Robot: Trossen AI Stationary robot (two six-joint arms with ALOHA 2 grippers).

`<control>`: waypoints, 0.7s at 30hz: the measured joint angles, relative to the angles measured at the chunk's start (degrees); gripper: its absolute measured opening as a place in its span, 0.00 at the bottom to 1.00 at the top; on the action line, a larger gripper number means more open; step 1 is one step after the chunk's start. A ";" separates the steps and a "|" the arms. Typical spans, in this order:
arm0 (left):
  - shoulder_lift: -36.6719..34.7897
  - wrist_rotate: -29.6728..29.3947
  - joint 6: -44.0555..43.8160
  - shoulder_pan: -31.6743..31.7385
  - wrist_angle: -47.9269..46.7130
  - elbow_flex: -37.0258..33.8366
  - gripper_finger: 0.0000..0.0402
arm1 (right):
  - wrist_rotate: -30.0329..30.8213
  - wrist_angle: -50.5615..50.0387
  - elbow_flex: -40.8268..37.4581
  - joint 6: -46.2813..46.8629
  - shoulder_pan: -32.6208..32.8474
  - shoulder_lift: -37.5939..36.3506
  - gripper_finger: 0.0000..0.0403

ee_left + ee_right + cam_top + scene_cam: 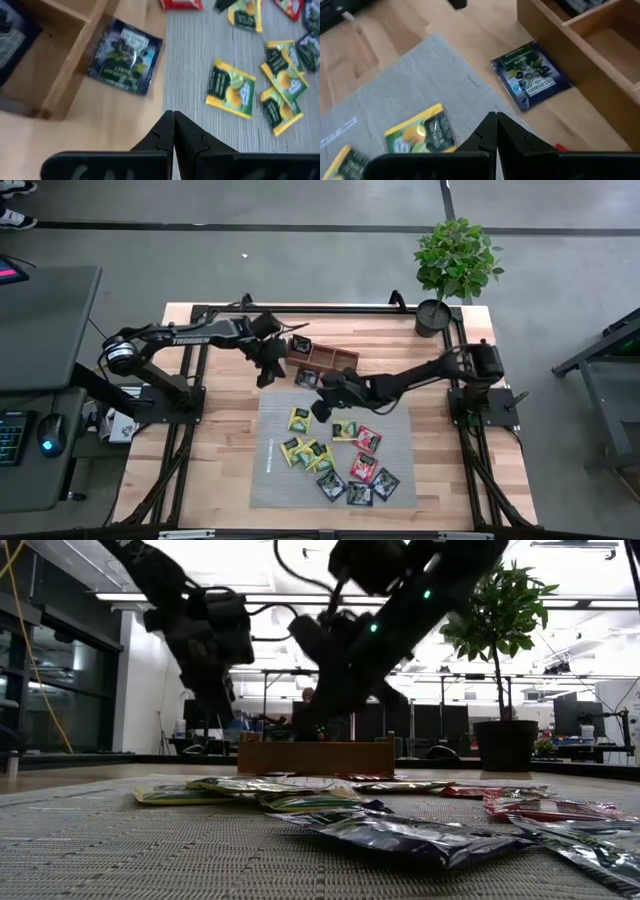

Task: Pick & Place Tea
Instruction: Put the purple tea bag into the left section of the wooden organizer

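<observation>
Both grippers – left (267, 370), right (322, 408) – hover empty with fingers pressed together, flanking 1 dark tea sachet (307, 378) beside the wooden tray (345, 359) – other sachets (340, 460) strewn on the grey mat (395, 425).

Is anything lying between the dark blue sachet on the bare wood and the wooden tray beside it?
Nothing visible does. The dark blue sachet lies flat on bare tabletop just off the mat's corner, right beside the wooden tray, with only the tray's own wall to clear. The right gripper hangs shut close by, the left gripper likewise.
</observation>
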 joint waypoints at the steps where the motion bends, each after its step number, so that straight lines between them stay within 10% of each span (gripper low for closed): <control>1: 0.00 0.26 -1.23 -0.34 2.11 -1.05 0.00 | 0.08 0.47 0.00 1.49 -0.31 0.63 0.00; 9: 0.00 1.75 -6.99 -1.10 10.43 -4.99 0.00 | 13.08 -2.86 0.04 25.27 2.93 1.66 0.00; 21: 0.00 1.57 -4.24 -1.06 10.56 -4.95 0.00 | 21.62 -16.71 19.26 30.03 4.79 14.48 0.00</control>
